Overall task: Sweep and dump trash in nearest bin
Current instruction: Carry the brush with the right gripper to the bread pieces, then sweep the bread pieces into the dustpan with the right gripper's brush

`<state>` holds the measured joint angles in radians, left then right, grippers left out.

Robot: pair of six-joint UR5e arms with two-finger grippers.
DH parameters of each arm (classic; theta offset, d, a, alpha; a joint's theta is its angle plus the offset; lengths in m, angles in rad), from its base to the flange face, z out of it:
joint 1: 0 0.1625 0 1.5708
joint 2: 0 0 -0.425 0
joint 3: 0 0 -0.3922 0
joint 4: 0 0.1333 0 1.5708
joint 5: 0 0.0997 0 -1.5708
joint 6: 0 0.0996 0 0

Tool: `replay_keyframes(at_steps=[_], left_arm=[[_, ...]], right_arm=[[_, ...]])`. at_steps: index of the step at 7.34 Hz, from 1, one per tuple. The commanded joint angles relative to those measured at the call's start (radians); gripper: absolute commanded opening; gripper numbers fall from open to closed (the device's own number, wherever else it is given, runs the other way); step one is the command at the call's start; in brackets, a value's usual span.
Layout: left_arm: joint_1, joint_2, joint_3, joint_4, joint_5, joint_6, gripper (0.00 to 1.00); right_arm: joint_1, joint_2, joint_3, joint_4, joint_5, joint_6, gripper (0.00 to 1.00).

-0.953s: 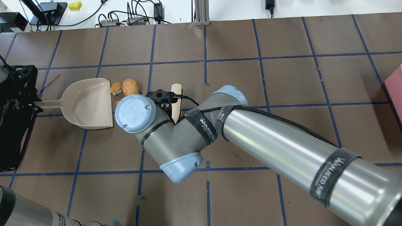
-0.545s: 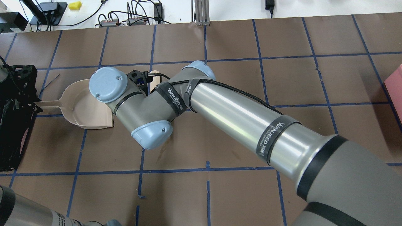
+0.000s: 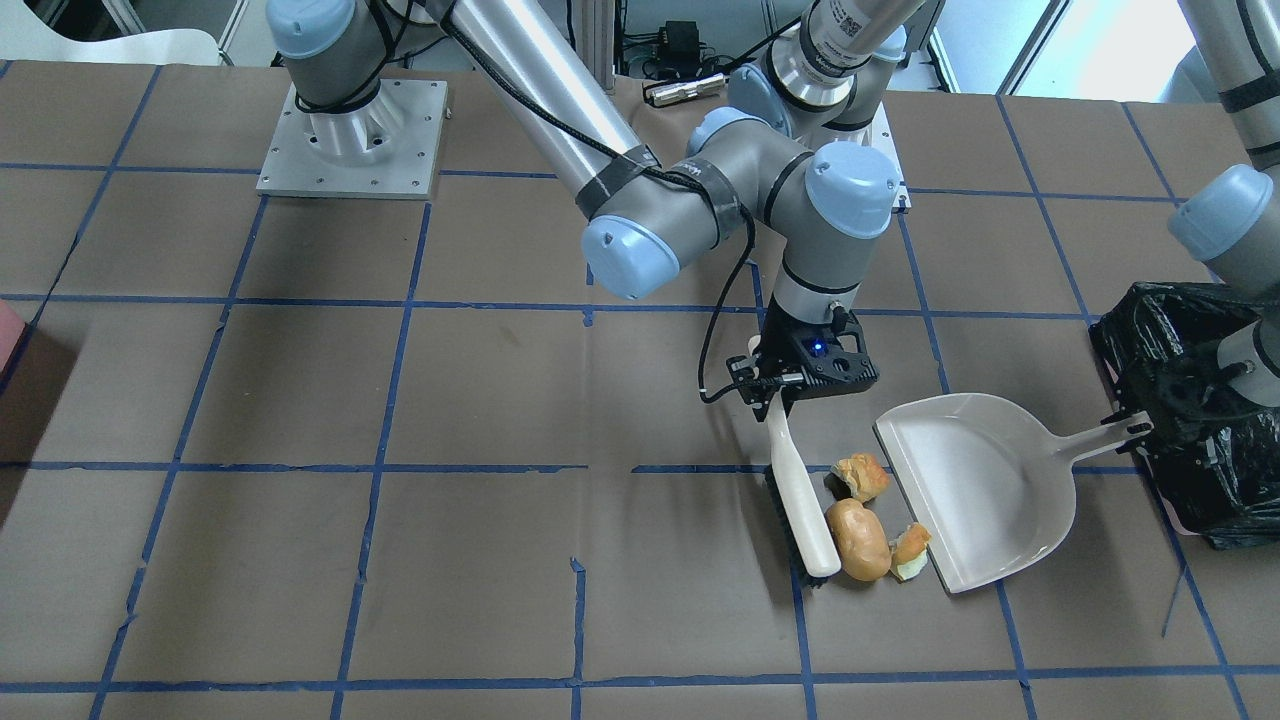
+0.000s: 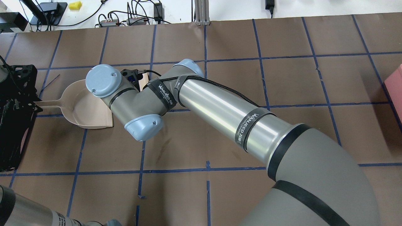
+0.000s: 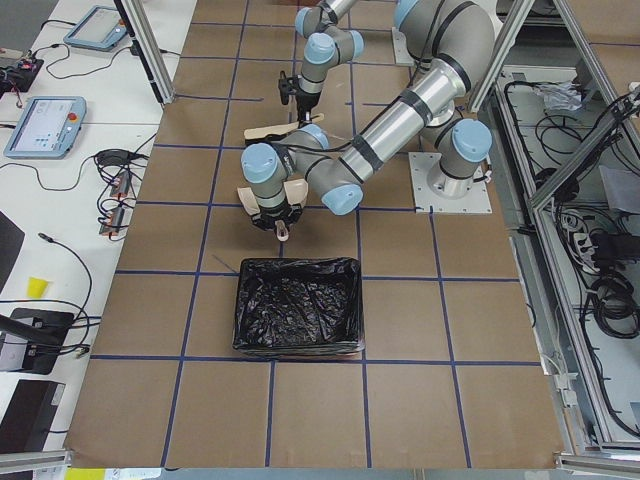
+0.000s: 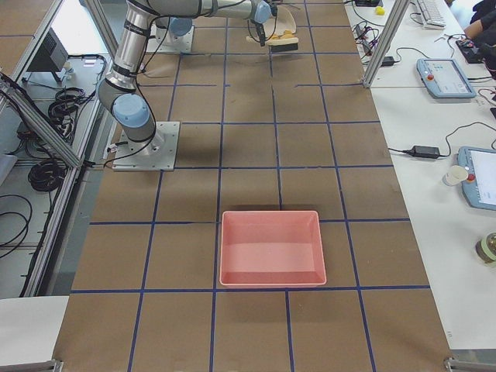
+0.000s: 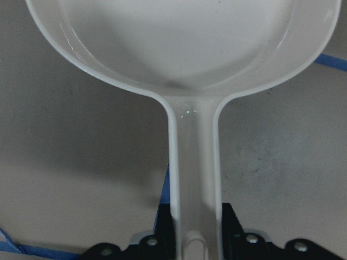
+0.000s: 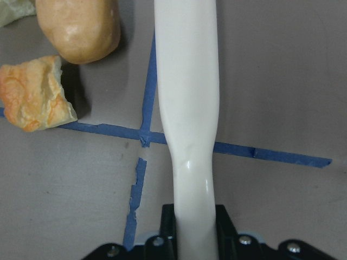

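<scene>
Three bread pieces lie on the table at the dustpan's mouth: an oval roll, a torn chunk and a smaller chunk. My right gripper is shut on the white brush, whose head rests against the roll on the side away from the pan. The right wrist view shows the handle, the roll and a chunk. My left gripper is shut on the handle of the beige dustpan, which lies flat and empty. The black-lined bin stands just behind the left gripper.
An unlined pink bin stands far off toward the table's right end; its edge shows in the overhead view. My right arm stretches across the table and hides the bread in the overhead view. Blue tape lines grid the brown table.
My right arm has swung left and farther out, carrying the brush toward the dustpan's mouth. Its wrist now covers the bread in the overhead view. The dustpan and left gripper have not moved.
</scene>
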<state>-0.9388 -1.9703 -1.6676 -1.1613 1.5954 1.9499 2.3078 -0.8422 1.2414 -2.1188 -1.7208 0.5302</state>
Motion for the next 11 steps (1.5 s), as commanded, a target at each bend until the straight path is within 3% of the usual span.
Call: replay_keyframes(at_steps=[1,3,7,11], left_arm=[[0.0,0.001,0.0,0.0,0.0,-0.002,0.04],[0.0,0.001,0.0,0.0,0.0,-0.005,0.04],[0.002,-0.001,-0.004,0.0,-0.002,-0.008,0.04],[0.002,0.001,-0.003,0.0,-0.002,-0.013,0.04]], right_arm=[[-0.001,0.079,-0.113,-0.001,0.012,-0.013,0.11],[-0.001,0.109,-0.144,-0.003,0.012,-0.026,0.11],[0.028,0.112,-0.18,-0.009,0.118,0.049,0.12],[0.071,0.117,-0.221,-0.03,0.235,0.334,0.12]])
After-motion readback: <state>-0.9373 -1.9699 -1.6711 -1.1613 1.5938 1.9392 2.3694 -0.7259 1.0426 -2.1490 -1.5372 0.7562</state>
